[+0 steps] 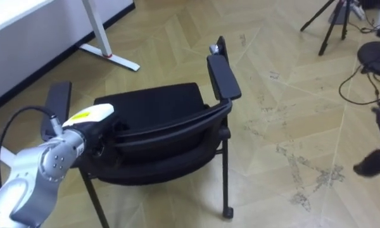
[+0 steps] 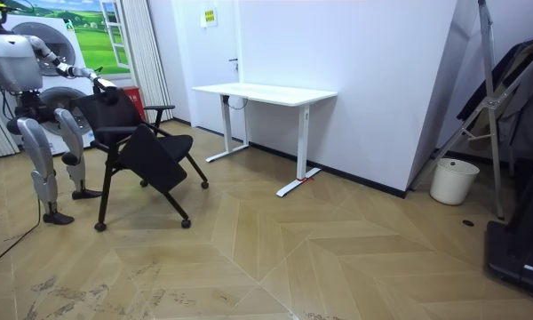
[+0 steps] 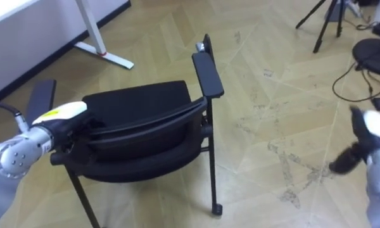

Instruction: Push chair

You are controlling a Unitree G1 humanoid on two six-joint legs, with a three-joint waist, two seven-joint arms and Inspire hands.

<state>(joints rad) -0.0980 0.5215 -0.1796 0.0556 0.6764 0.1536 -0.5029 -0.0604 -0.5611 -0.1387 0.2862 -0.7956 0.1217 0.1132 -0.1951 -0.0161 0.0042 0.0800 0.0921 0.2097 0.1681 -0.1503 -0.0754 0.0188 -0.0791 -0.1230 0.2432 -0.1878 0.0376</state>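
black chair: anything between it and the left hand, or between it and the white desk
Nothing visible does. The left hand is at the backrest of the black padded armchair, and nothing stands on the wooden floor between it and the white metal-legged desk.

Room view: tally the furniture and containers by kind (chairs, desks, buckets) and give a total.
chair: 1
desk: 1
bucket: 1
Total: 3
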